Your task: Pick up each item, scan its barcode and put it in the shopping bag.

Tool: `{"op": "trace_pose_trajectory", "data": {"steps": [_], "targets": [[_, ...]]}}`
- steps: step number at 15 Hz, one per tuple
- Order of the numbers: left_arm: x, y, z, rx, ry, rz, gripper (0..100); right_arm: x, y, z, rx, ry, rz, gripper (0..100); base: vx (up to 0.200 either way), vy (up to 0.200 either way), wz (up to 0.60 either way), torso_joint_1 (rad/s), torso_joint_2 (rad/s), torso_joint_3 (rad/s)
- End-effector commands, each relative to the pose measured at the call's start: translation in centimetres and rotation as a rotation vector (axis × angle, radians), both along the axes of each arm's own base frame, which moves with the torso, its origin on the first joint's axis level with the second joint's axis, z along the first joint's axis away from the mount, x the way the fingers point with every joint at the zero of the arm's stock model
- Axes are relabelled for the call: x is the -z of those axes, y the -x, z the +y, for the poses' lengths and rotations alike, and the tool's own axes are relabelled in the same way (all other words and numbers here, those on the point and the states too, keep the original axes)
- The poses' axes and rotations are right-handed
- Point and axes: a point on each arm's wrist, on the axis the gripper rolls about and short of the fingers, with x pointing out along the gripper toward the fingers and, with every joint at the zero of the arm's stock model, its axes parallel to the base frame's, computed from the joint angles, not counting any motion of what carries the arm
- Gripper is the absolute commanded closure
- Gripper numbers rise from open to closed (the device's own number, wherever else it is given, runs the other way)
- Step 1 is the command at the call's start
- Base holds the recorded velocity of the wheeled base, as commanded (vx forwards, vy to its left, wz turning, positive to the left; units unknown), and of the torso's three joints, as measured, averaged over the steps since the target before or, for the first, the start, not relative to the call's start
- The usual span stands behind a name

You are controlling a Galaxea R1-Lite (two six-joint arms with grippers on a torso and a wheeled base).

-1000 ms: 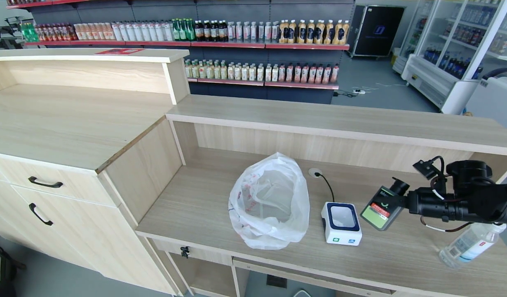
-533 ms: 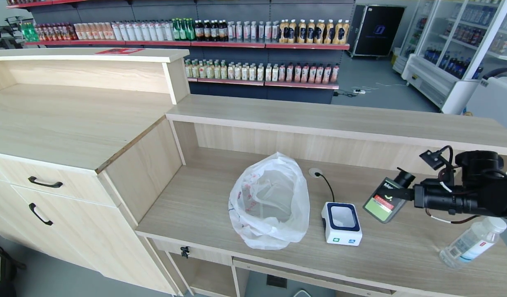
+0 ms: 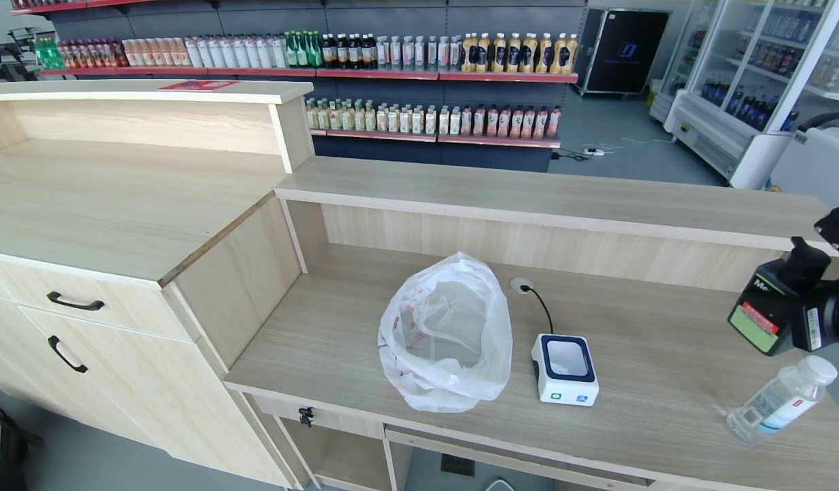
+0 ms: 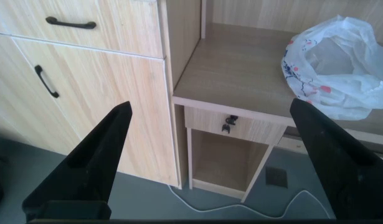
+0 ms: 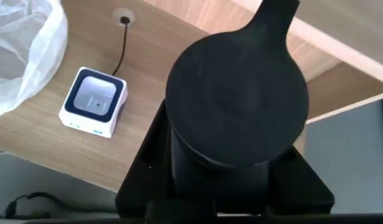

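Note:
My right gripper [image 3: 798, 317] is shut on a black bottle [image 3: 767, 319] with a green and red label, held in the air at the counter's far right, well right of the scanner [image 3: 565, 368]. In the right wrist view the bottle's round black top [image 5: 236, 99] sits close up, with the scanner [image 5: 93, 101] on the counter below it. The white plastic shopping bag [image 3: 447, 334] stands open left of the scanner. My left gripper [image 4: 210, 106] hangs open in front of the counter, with the bag [image 4: 337, 59] off to one side.
A clear water bottle [image 3: 781, 399] stands on the wooden counter [image 3: 337, 334] at the front right. The scanner's cable runs to a hole [image 3: 522, 284] behind it. A raised ledge [image 3: 556, 198] backs the counter, and a drawer cabinet [image 3: 85, 320] stands at the left.
My right gripper has carried the black bottle rightward and upward, away from the scanner to the view's right edge, and turned it. The bag, scanner and water bottle have stayed put.

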Motion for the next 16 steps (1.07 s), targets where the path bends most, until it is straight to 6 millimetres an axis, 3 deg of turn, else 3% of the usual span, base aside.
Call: {"op": "trace_pose_trajectory", "data": {"steps": [1,5,7,10,14,16], "targets": [[0.0,0.0,0.0,-0.001,0.000,0.000,0,-2.5,3.2,1.3,0.031,0.066,-0.177,100,0.000,0.000,0.00,0.000,0.00,0.000],[0.0,0.0,0.0,-0.001,0.000,0.000,0,-2.9,2.9,3.0,0.124,0.109,-0.222,100,0.000,0.000,0.00,0.000,0.00,0.000],[0.0,0.0,0.0,-0.001,0.000,0.000,0,-3.1,2.5,5.6,0.027,0.086,-0.234,100,0.000,0.000,0.60,0.005,0.00,-0.002],[0.0,0.0,0.0,-0.001,0.000,0.000,0,-4.1,1.6,8.7,0.018,-0.019,-0.250,100,0.000,0.000,0.60,-0.001,0.00,0.006],[0.0,0.0,0.0,-0.001,0.000,0.000,0,-2.6,-2.2,10.5,0.024,-0.043,-0.173,100,0.000,0.000,0.60,0.001,0.00,0.001],[0.0,0.0,0.0,-0.001,0.000,0.000,0,0.2,-5.0,9.4,0.009,-0.067,-0.077,100,0.000,0.000,0.00,0.000,0.00,0.000]]}}
